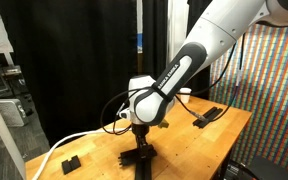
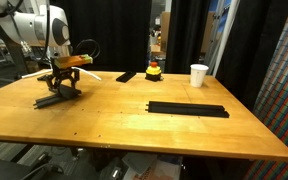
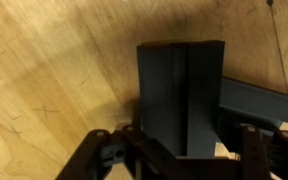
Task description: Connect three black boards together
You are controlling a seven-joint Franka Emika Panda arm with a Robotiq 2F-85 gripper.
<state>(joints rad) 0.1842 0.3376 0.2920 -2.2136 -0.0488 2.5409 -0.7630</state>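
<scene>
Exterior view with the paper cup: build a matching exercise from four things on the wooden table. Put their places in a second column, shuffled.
1. white paper cup
2. small red-and-yellow object
3. long flat matte black board
4. shorter matte black notched board

A. gripped between the fingers
B. lying alone mid-way across the wooden table
C. far edge, nearest the multicoloured wall
D. far edge, beside the cup, farther from that wall

Pairs: 1-C, 2-D, 3-B, 4-A
</scene>
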